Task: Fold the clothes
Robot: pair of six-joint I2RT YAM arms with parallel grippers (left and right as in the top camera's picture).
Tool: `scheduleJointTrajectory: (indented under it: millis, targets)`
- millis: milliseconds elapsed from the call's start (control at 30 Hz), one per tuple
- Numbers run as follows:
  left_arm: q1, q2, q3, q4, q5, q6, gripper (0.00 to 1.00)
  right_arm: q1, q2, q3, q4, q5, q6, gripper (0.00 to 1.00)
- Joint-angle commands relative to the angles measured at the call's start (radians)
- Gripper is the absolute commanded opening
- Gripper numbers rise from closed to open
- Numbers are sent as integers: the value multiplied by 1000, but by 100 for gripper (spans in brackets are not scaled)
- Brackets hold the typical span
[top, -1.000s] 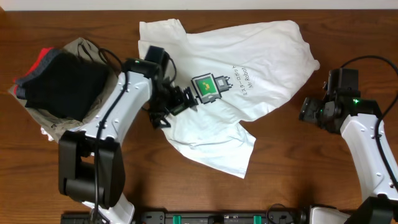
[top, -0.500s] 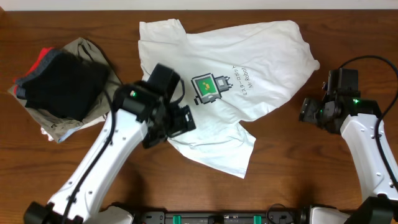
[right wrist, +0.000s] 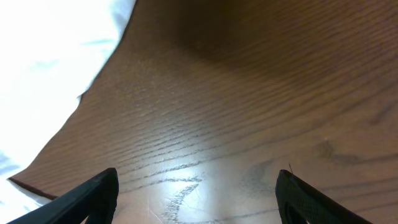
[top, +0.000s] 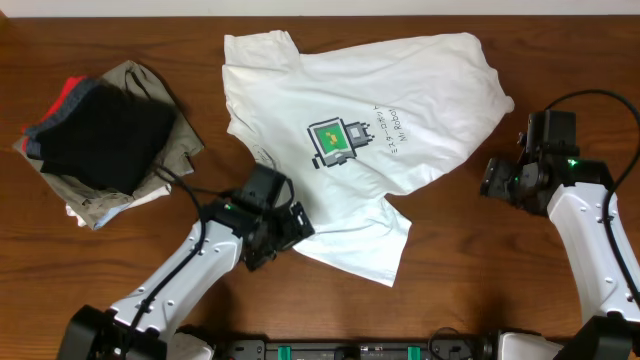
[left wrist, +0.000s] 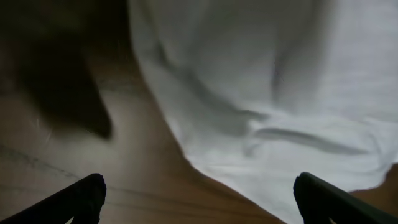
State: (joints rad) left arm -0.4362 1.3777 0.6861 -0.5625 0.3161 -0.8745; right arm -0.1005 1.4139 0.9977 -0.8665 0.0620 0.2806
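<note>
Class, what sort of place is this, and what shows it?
Probably a robotics lab's folding bench: two robot arms at a wooden table, a white T-shirt spread out, folded garments stacked beside.

1. We see the clothes point(top: 420, 90) in white, with a small green and black print point(top: 333, 142).
2. We see the desk point(top: 480, 290) in brown wood grain.
3. We see a folded pile point(top: 100, 140) in black, khaki and red.

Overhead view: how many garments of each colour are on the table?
White printed T-shirt: 1
Black folded garment: 1
Khaki folded garment: 1
Red folded garment: 1
Grey-blue folded garment: 1
Whitish folded garment: 1
Total: 6 that can be told apart; the stack may hide more.
</note>
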Motion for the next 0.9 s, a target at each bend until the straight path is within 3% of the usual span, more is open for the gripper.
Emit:
scheduleJointTrajectory:
  millis: [0,500,733,800,867]
  targets:
    - [-4,2,-28,38,16,-49,99,-4,-5,3,-8,0,-9,79]
    - [-53,181,-41,206,100,-119,88,-4,-5,3,-14,0,-8,79]
    - [-76,197,-41,209,121,-145,61,-4,-5,3,-14,0,-8,79]
    - [-76,197,-41,209,122,-145,48,-4,-5,3,-14,0,-8,79]
    - [-76,197,-41,209,121,-145,24,-4,-5,3,-16,0,-8,79]
